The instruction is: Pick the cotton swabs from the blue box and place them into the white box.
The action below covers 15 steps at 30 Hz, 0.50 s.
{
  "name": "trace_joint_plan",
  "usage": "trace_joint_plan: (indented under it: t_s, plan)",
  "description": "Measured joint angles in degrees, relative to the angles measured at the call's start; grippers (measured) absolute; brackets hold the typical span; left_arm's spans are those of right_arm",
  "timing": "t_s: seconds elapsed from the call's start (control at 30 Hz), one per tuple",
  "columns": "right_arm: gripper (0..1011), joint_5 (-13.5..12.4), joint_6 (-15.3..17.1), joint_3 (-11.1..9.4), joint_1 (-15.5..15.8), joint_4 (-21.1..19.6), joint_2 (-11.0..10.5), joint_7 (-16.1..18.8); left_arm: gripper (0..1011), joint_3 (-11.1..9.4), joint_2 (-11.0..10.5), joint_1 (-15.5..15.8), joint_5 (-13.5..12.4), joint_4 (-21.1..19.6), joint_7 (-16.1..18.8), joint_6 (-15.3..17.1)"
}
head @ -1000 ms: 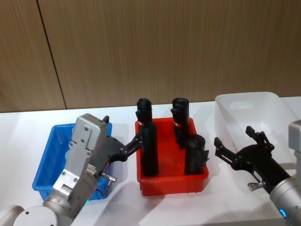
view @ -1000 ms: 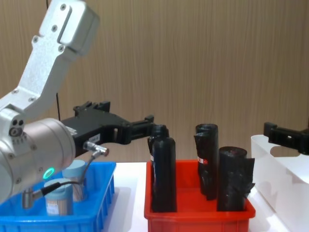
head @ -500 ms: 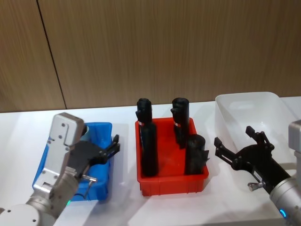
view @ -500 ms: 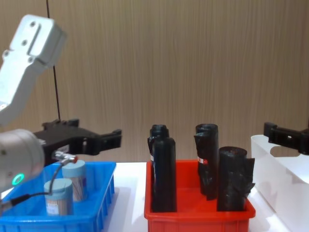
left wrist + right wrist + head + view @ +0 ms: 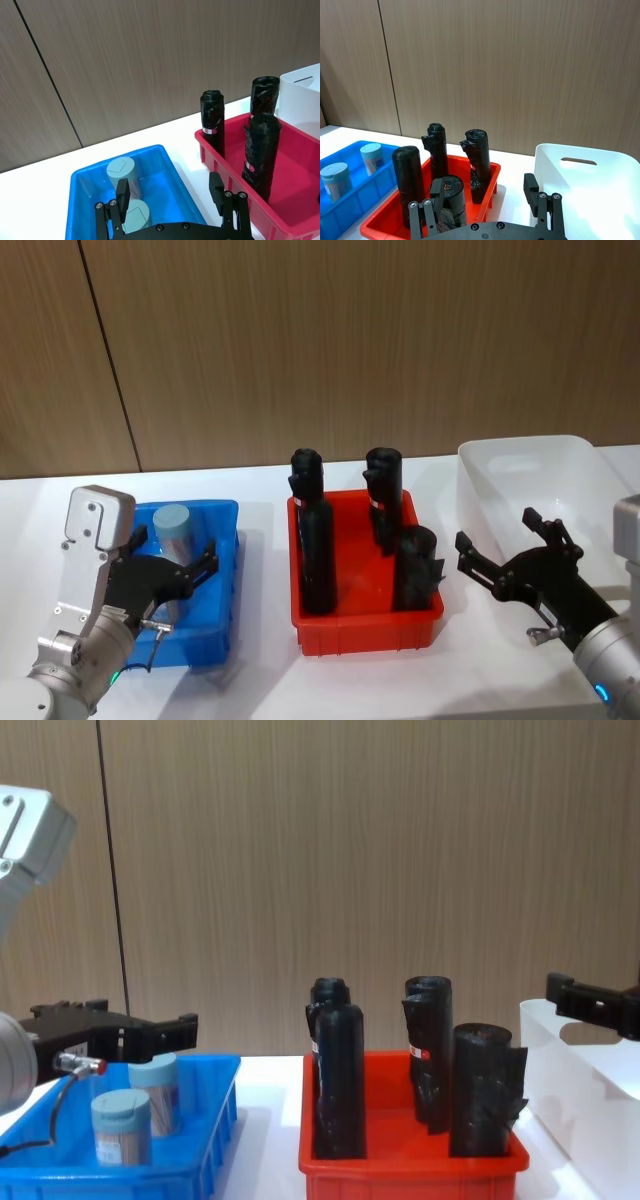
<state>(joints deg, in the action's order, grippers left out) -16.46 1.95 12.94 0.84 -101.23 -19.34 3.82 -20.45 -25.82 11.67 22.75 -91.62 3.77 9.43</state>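
Two cotton swabs tubs (image 5: 121, 172) (image 5: 134, 216) with pale blue-grey lids stand in the blue box (image 5: 170, 165) at the table's left. The head view shows the rear tub (image 5: 172, 530); the chest view shows both tubs (image 5: 155, 1092) (image 5: 120, 1125). My left gripper (image 5: 203, 570) hovers open over the blue box (image 5: 222, 540), just above and in front of the tubs, holding nothing. The white box (image 5: 540, 455) stands at the far right. In front of it, my right gripper (image 5: 497, 530) is open and holds nothing.
A red bin (image 5: 365, 625) with four black rolls (image 5: 318, 555) stands between the blue and white boxes. A wooden wall closes the back. Bare white table lies in front of the bins.
My left arm has drawn back to the left and come down, from beside the red bin's black rolls to over the blue box. The right arm has not moved.
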Motion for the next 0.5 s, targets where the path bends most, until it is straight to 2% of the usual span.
trace_joint_plan:
  t_s: [0.5]
  plan:
    - [1001,0.0,0.0,0.0,0.0,0.0,0.0,0.0,1004,0.4,1.5,1.8,-0.1,3.8,-2.4,-0.5]
